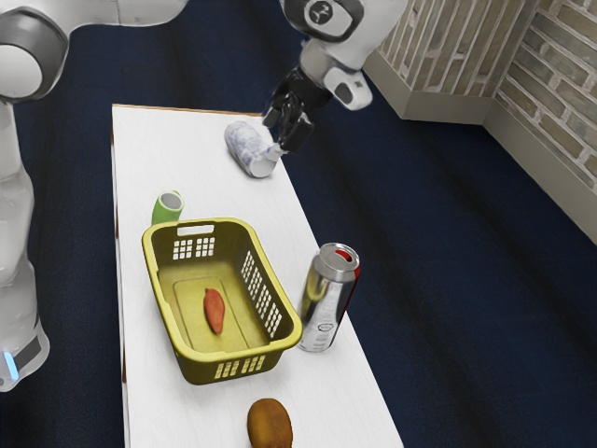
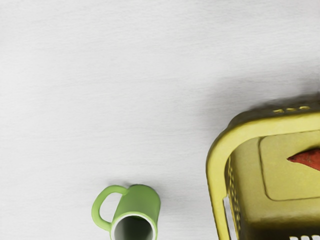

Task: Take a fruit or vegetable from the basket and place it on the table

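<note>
My gripper (image 1: 284, 129) hangs high at the far end of the table, well away from the basket, open with nothing between its fingers. The yellow basket (image 1: 165, 308) stands on the white table (image 1: 191, 140) with one red, tapered vegetable (image 1: 215, 311) lying on its floor. In the wrist view a corner of the basket (image 2: 216, 165) is in sight, along with the pointed end of the red vegetable (image 2: 308, 158). A brown, oval fruit or vegetable (image 1: 270, 425) rests on the table outside the basket, close to its near end.
A green mug (image 1: 167, 207) is by the basket's far end; in the wrist view the mug (image 2: 139, 204) lies beside the basket. A tall silver can (image 1: 326, 299) stands close along the basket's side at the exterior view's right. A white-blue bottle (image 1: 248, 147) lies near the gripper.
</note>
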